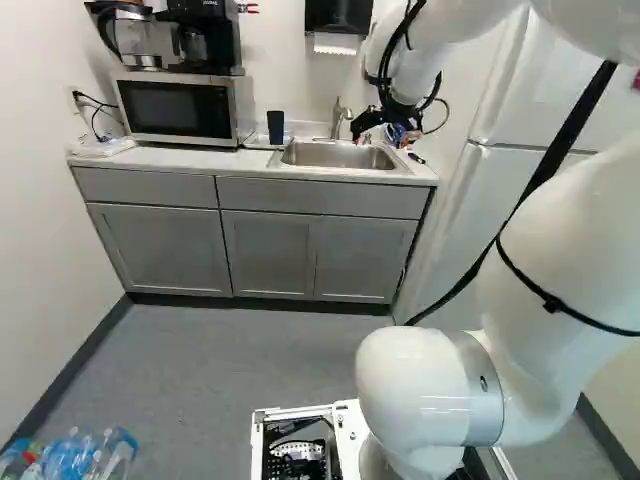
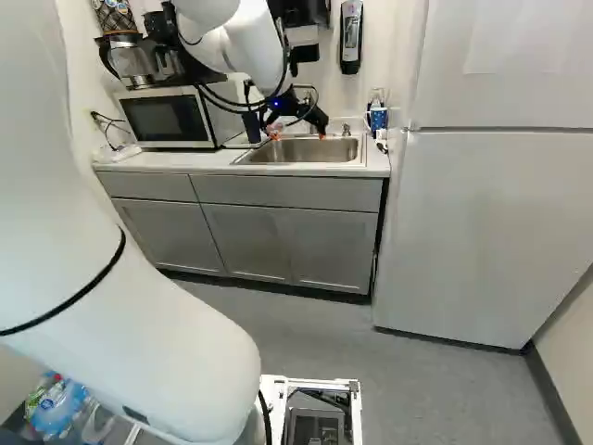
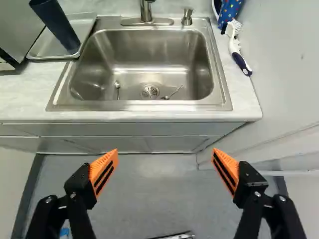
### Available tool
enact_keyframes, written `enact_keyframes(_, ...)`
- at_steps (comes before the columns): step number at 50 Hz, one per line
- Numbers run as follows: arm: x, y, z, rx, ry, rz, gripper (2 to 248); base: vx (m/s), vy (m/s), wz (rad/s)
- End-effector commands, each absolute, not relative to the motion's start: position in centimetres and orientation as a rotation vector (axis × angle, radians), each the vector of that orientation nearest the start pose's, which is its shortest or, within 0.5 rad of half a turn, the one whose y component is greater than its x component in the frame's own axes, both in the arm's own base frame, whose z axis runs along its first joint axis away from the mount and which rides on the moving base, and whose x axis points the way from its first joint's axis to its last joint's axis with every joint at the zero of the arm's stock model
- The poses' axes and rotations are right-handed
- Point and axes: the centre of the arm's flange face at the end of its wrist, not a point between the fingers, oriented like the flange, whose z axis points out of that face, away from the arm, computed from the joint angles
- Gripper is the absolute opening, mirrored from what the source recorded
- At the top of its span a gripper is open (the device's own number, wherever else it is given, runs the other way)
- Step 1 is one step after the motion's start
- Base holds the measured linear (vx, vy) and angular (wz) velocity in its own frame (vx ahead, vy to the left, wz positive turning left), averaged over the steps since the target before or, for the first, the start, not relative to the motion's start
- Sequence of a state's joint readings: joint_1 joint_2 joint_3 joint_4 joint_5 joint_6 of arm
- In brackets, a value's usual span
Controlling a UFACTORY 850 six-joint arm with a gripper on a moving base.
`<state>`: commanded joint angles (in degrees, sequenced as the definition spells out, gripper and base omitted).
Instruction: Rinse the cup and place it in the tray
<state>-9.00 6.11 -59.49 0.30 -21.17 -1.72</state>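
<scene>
the dark cup point(image 3: 56, 25) is standing upright in the tray point(image 3: 36, 49), just left of the sink point(image 3: 229, 99) as you face it. the gripper point(image 2: 297, 135) hangs on the near side of the sink, its orange-padded fingers spread wide with nothing between them. two small utensils lie down in the sink, by the drain point(image 3: 149, 91). the tap point(image 3: 146, 11) rises behind the sink, and a white-and-blue brush point(image 3: 235, 47) lies to its right.
</scene>
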Motion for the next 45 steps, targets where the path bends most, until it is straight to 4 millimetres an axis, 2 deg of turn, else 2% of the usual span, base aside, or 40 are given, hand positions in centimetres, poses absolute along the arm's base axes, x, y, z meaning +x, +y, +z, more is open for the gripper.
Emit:
enact_keyframes(24, 45.3, -6.0, 59.6, -2.916, 0.162, -1.317, 247, 0.000, 0.000, 0.000)
enact_keyframes(45, 42.9, -4.5, 53.9, -2.852, 0.124, -1.437, 247, 0.000, 0.000, 0.000)
